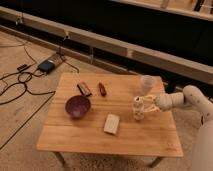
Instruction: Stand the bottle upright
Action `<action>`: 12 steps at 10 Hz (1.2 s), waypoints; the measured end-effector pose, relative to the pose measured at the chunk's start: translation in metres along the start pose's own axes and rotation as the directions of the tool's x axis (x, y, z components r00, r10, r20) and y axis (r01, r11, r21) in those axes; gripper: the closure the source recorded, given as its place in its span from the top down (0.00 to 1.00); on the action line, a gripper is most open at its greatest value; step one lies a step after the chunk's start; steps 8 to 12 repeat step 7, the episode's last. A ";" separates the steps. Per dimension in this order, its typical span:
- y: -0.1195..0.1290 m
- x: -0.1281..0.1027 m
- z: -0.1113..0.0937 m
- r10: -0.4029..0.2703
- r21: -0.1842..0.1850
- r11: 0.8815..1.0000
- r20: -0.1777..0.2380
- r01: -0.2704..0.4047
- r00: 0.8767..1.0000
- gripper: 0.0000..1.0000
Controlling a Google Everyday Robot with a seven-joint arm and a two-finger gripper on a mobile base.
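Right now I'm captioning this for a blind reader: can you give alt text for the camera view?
A robot gripper, reaching in from the right, is at a small bottle standing upright on a wooden table. A clear cup stands just behind it; a purple bowl, a white block and two small items lie to the left.
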 end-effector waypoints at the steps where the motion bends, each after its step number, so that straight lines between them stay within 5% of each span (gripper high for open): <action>1: -0.001 -0.001 0.000 0.002 -0.008 1.000 -0.008 -0.002 1.000 0.00; 7: -0.003 -0.005 0.001 0.020 -0.039 0.999 -0.078 -0.023 0.997 0.00; 12: -0.003 -0.005 0.001 0.020 -0.039 0.999 -0.078 -0.023 0.997 0.00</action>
